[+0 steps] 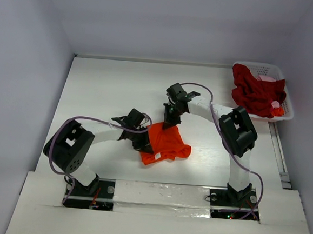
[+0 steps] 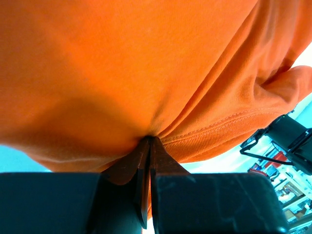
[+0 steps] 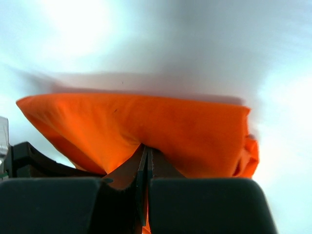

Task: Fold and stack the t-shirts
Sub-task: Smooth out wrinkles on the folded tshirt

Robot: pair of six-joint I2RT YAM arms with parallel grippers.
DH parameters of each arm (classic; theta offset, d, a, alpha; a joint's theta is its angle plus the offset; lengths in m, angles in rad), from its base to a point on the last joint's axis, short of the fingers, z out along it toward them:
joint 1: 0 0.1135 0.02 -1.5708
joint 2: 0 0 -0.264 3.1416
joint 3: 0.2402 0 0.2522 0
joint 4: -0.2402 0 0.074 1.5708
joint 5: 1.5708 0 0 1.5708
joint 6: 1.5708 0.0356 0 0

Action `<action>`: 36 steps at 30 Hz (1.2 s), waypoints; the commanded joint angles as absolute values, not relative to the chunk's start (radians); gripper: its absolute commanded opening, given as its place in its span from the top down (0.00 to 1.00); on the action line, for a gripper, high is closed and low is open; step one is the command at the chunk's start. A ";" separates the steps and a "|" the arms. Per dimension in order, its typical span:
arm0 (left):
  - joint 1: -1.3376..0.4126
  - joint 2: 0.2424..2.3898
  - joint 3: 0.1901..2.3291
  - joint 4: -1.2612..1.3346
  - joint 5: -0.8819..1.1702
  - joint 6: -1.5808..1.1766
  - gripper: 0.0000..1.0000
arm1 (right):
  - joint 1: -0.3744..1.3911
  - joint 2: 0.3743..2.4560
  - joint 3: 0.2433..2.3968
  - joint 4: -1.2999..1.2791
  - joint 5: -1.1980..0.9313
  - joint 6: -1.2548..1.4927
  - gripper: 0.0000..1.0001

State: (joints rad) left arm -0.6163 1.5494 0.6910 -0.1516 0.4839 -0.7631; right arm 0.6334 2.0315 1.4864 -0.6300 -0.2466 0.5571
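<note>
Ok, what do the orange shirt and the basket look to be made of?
Orange shirt: soft knit cloth, probably cotton jersey, with a matte finish. The left wrist view shows a fine knit texture, a stitched hem and soft folds. Basket: likely rigid moulded plastic, white and smooth, judging by its open lattice walls that hold their shape.

Table: I see a matte white tabletop (image 1: 110, 86) filling my top view.
Walls: pale grey panels (image 1: 175, 21) at back, left and right.
Near edge: a white board (image 1: 159, 225) across the front.
Light: even, with faint shadows.
</note>
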 commanded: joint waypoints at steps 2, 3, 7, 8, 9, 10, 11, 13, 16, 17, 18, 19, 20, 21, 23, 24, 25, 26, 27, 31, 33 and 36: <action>-0.635 1.528 0.627 -0.316 0.439 -0.723 1.00 | 0.574 2.068 1.554 -0.587 -0.167 0.522 1.00; -0.635 1.520 0.624 -0.318 0.436 -0.723 1.00 | 0.562 2.069 1.555 -0.588 -0.169 0.520 1.00; -0.635 1.502 0.609 -0.324 0.428 -0.726 1.00 | 0.552 2.071 1.555 -0.588 -0.170 0.517 1.00; -0.635 1.500 0.609 -0.328 0.428 -0.726 1.00 | 0.552 2.071 1.554 -0.586 -0.169 0.517 1.00; -0.635 1.496 0.609 -0.330 0.428 -0.727 1.00 | 0.552 2.071 1.552 -0.586 -0.170 0.515 1.00; -0.635 1.493 0.609 -0.330 0.428 -0.727 1.00 | 0.552 2.071 1.551 -0.584 -0.172 0.517 1.00; -0.635 1.490 0.611 -0.331 0.428 -0.729 1.00 | 0.552 2.072 1.551 -0.583 -0.173 0.517 1.00; -0.635 1.483 0.623 -0.336 0.428 -0.732 1.00 | 0.552 2.075 1.555 -0.581 -0.178 0.515 1.00; -0.635 1.482 0.655 -0.348 0.423 -0.735 1.00 | 0.552 2.074 1.558 -0.583 -0.190 0.509 1.00; -0.635 1.480 0.664 -0.356 0.423 -0.736 1.00 | 0.552 2.074 1.560 -0.584 -0.190 0.505 1.00; -0.635 1.474 0.673 -0.362 0.420 -0.738 1.00 | 0.552 2.069 1.560 -0.586 -0.187 0.502 1.00; -0.635 1.471 0.698 -0.368 0.414 -0.738 1.00 | 0.552 2.068 1.565 -0.587 -0.183 0.499 1.00; -0.635 1.467 0.713 -0.389 0.410 -0.736 1.00 | 0.552 2.065 1.566 -0.591 -0.178 0.496 1.00; -0.635 1.453 0.728 -0.405 0.405 -0.736 1.00 | 0.552 2.062 1.568 -0.594 -0.167 0.492 1.00; -0.635 1.436 0.790 -0.454 0.381 -0.733 1.00 | 0.552 2.051 1.575 -0.601 -0.158 0.485 1.00; -0.635 1.418 0.811 -0.475 0.370 -0.732 1.00 | 0.552 2.048 1.578 -0.603 -0.146 0.485 1.00; -0.635 1.408 0.860 -0.494 0.345 -0.729 1.00 | 0.552 2.037 1.583 -0.610 -0.141 0.483 1.00; -0.635 1.402 0.888 -0.532 0.330 -0.724 1.00 | 0.552 2.031 1.591 -0.615 -0.134 0.477 1.00; -0.635 1.390 0.912 -0.551 0.313 -0.723 1.00 | 0.552 2.025 1.597 -0.620 -0.117 0.477 1.00; -0.635 1.367 1.045 -0.586 0.232 -0.716 0.95 | 0.543 1.968 1.638 -0.661 -0.072 0.462 1.00; -0.635 1.377 1.081 -0.586 0.209 -0.706 0.94 | 0.543 1.928 1.673 -0.683 -0.066 0.451 1.00; -0.635 1.428 1.126 -0.566 0.206 -0.666 0.95 | 0.543 1.885 1.700 -0.725 -0.103 0.446 1.00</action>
State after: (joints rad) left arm -0.6292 1.4048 1.0817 -0.5331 0.2493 -0.7124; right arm 0.5465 1.9957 1.6238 -0.6876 -0.1104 0.4747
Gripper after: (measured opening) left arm 0.057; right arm 0.009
